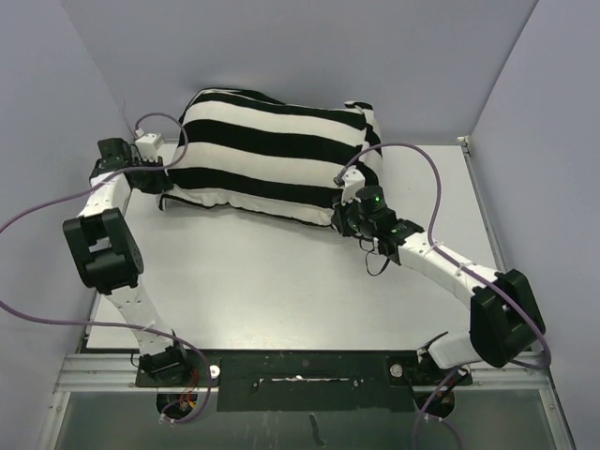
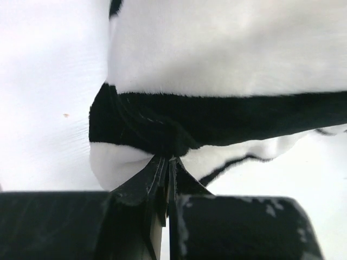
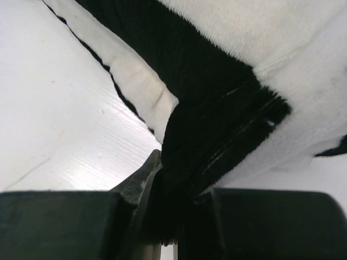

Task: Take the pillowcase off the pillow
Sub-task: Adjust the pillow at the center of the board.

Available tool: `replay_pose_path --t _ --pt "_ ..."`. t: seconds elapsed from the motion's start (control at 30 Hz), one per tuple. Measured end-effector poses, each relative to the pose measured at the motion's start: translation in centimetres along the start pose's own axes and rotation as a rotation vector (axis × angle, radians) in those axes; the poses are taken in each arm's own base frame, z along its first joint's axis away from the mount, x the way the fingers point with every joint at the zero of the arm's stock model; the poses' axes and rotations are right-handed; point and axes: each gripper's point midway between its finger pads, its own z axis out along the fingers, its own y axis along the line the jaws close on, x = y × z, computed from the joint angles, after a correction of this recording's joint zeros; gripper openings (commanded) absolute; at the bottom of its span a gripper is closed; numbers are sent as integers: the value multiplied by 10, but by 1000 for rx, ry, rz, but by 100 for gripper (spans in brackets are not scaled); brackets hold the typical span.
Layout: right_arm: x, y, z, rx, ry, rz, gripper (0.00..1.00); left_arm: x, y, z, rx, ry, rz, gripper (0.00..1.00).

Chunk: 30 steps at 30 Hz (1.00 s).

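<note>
Left arm: folded up along the left side of the table (image 1: 281, 281), elbow raised, wrist turned inward toward the left end of the pillowcase (image 1: 272, 155)
Left gripper (image 2: 167, 160): fingers pressed together, pinching a fold of black stripe at the cover's near left corner
Right arm: elbow out by the table's right edge, forearm stretched low across the top to the cover's near right corner
Right gripper (image 3: 160, 165): fingers closed tight on a bunch of black fabric at that corner's seam
Pillowcase: plump, lying along the far side of the table by the back wall, its black and white stripes running lengthwise
Pillow: inside the cover, hidden from all three views
Cables (image 1: 422, 164): purple, looping from each wrist
Light (image 1: 373, 199): green, glowing on the right wrist
</note>
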Motion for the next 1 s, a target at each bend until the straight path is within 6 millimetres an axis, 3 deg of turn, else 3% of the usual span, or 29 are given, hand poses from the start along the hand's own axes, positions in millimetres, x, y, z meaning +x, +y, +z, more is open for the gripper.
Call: replay_pose_path --t 0.2,0.33,0.43,0.53,0.57,0.7,0.73,0.83,1.0 --pt "-42 30 -35 -47 -63 -14 0 -53 -10 -70 -30 -152 -3 0" --pt "-70 39 -56 -61 -100 6 0 -91 -24 -115 -52 -256 43 0" --pt "-84 35 -68 -46 -103 41 3 -116 -37 -143 -63 -326 93 0" --pt "-83 13 -72 -6 -73 122 10 -127 -46 -156 -67 -357 124 0" --pt "-79 2 -73 17 -55 159 12 -126 -46 -156 -67 -354 129 7" --pt "-59 -42 -79 108 -3 295 47 -104 -47 -144 -48 -286 148 75" --pt "-54 -49 -81 124 2 314 52 -95 -47 -138 -38 -259 150 84" --pt "-39 -65 -99 177 20 367 63 -65 -46 -117 -2 -160 147 90" --pt "-50 -70 -131 208 -44 373 70 -16 -45 -83 37 -18 136 91"
